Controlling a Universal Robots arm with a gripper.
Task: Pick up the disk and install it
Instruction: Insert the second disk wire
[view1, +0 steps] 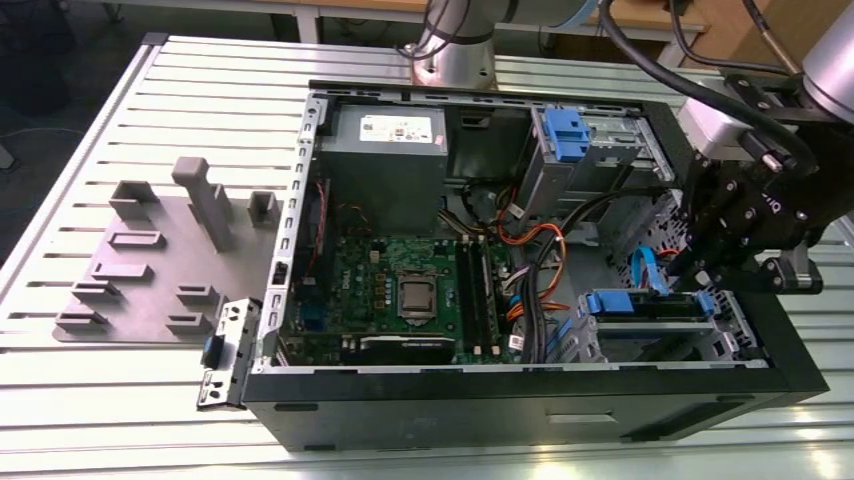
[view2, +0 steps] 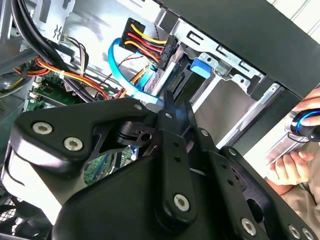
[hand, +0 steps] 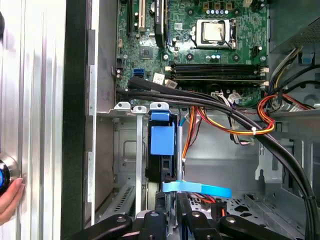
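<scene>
The disk (hand: 162, 140) sits edge-on in the lower drive bay of the open computer case (view1: 534, 400), its blue caddy frame facing the motherboard. In the exterior view its blue tab (view1: 614, 303) shows in the bay at the case's near right corner. My gripper (hand: 175, 205) hangs just behind the disk's rear end. Its black fingers (view2: 172, 112) are slightly apart, with nothing seen between them. A flat blue data cable (hand: 197, 189) crosses right in front of the fingertips. I cannot tell whether they touch the disk.
Thick black and orange cable bundles (hand: 235, 125) run past the bay. A blue-handled caddy (view1: 567, 130) sits by the grey power supply (view1: 387, 140). A grey peg fixture (view1: 147, 260) lies at the exterior view's left. A person's hand (view2: 287, 167) rests outside the case wall.
</scene>
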